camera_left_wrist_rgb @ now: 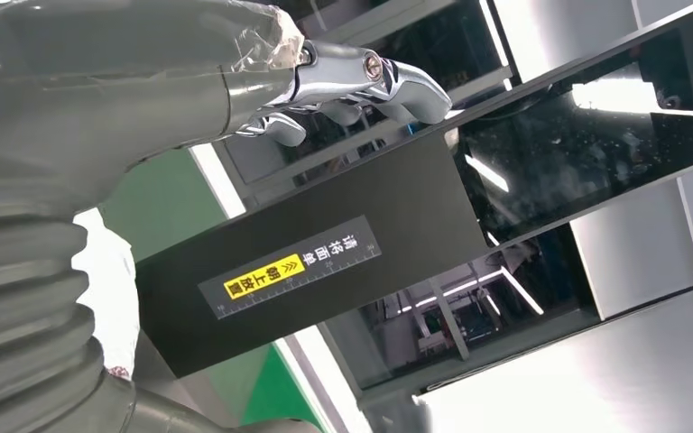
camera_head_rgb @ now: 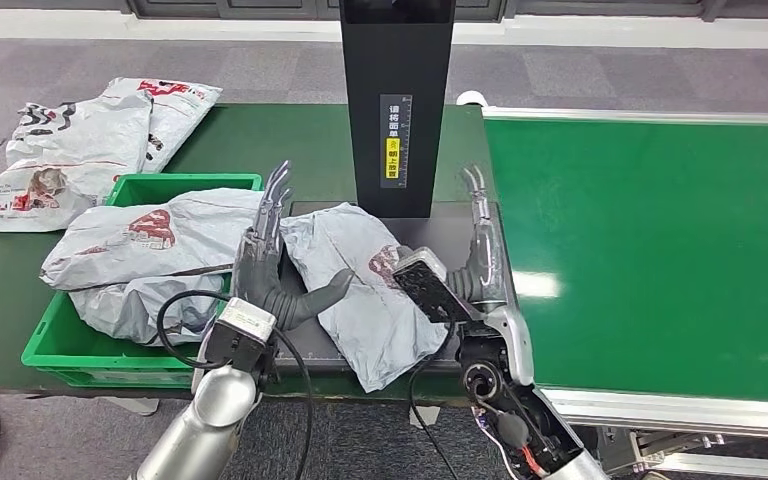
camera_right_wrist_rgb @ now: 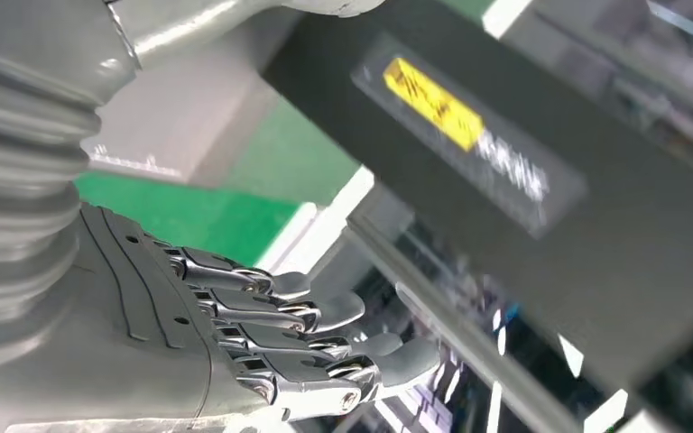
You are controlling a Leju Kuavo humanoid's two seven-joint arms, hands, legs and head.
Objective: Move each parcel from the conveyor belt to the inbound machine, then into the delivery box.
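Parcel [camera_head_rgb: 365,290], a grey plastic mailer with a red and dark print, lay flat on the dark base plate of the inbound machine [camera_head_rgb: 397,100], directly in front of the machine's black upright column. One corner of the mailer hung over the front edge of the table.

Left hand [camera_head_rgb: 265,255] was positioned at the mailer's left edge, with its fingers extended upward and spread and its thumb lying across the mailer's surface. No object was enclosed in it. In the left wrist view, the fingertips [camera_left_wrist_rgb: 397,86] pointed toward the black column, which carried a yellow label [camera_left_wrist_rgb: 262,275].

Right hand [camera_head_rgb: 475,250] stood at the mailer's right edge with its fingers extended and close together, holding nothing. The right wrist view showed the fingers [camera_right_wrist_rgb: 325,347] only slightly curved, with the column blurred behind them.

A green delivery box [camera_head_rgb: 60,345] sat to the left of the machine and contained two grey mailers [camera_head_rgb: 155,240]. Further mailers [camera_head_rgb: 80,145] lay on the table behind the box. The green conveyor belt [camera_head_rgb: 650,250] extended to the right of the machine.
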